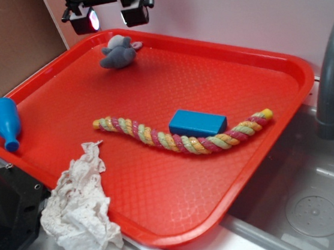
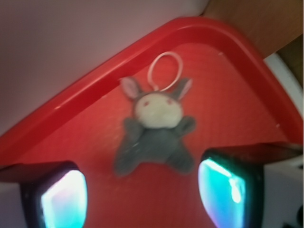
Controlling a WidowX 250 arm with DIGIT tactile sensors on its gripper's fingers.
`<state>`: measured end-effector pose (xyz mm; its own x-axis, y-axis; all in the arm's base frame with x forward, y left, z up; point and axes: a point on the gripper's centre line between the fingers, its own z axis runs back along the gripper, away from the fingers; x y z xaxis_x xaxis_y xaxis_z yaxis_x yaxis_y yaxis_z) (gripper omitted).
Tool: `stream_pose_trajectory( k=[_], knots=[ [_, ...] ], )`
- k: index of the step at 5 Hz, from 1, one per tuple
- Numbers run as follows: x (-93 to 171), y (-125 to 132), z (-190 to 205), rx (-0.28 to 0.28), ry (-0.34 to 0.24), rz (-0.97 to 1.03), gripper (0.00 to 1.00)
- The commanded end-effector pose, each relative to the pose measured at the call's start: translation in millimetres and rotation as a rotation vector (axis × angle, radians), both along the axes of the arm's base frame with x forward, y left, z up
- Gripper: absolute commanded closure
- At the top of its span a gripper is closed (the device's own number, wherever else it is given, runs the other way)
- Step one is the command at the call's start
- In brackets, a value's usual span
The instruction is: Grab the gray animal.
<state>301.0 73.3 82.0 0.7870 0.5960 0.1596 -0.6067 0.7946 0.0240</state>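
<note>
Gray animal waits at the far end of the tray

Gray animal (image 1: 118, 53) (image 2: 154, 130) lies in the red tray's (image 1: 266, 144) (image 2: 85, 85) far corner. Gripper (image 1: 109, 15) (image 2: 142, 190) hovers above it, jaws spread, nothing held. Sharing the tray: blue block (image 1: 197, 122), rope (image 1: 183, 136), blue bottle (image 1: 7, 122); white lacy cloth (image 1: 80, 207) drapes over the near rim.

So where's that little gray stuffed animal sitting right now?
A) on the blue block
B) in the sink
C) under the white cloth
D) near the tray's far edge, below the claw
D: the gray animal lies on the red tray near its far rim, beneath the open gripper.
</note>
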Motion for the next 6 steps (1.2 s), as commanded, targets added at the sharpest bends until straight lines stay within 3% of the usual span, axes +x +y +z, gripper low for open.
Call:
stream_pose_trajectory(
  k=[1,2,4,5,6],
  knots=[
    [-10.6,33.1,-14.4,0.084,-0.006,-0.044,0.0],
    [-0.2,33.4,-29.8,0.067,-0.029,-0.133,0.0],
    [10.4,29.4,-59.1,0.04,0.023,-0.185,0.0],
    [5.7,32.4,-73.7,0.023,0.06,-0.171,1.0],
    [-6.0,29.2,-61.0,-0.005,0.083,-0.2,1.0]
  ],
)
